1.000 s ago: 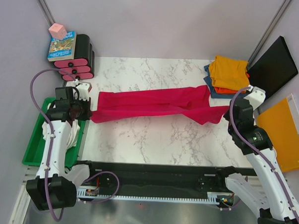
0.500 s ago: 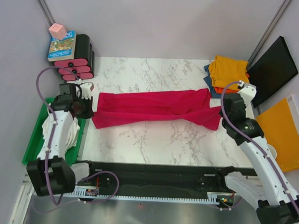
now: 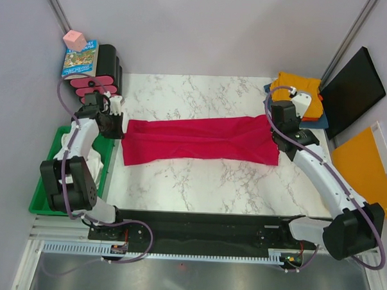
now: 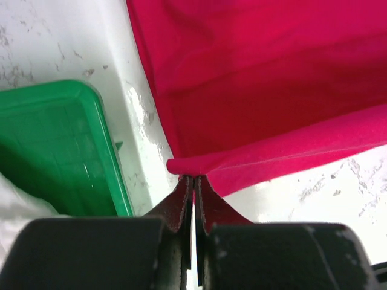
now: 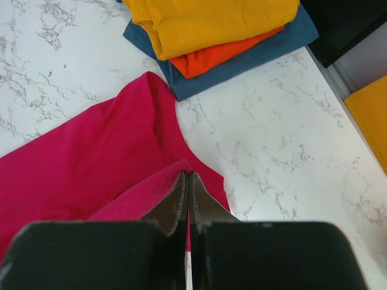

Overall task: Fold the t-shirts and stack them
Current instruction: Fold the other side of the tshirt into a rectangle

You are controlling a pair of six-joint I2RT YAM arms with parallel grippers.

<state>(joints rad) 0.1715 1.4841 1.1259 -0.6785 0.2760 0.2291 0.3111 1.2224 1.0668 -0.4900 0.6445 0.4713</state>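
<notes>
Table: a white marble table [image 3: 198, 184] with the red t-shirt [image 3: 197, 139] across its middle.
Red t-shirt: it lies mostly flat. Its long way runs left to right, with one gripper at each end.
Stack of folded t-shirts [image 3: 297, 93]: in the far right corner, just beside the red one's right end. The right arm [image 3: 321, 170] is nearer to it.
Left arm [image 3: 78, 140]: bent, reaching to the table's left edge.
Left gripper [image 4: 193, 181]: squeezed tight on the left end.
Right gripper [image 5: 188, 178]: squeezed tight on the right hem.
Next: probably both must move the same way together.
</notes>
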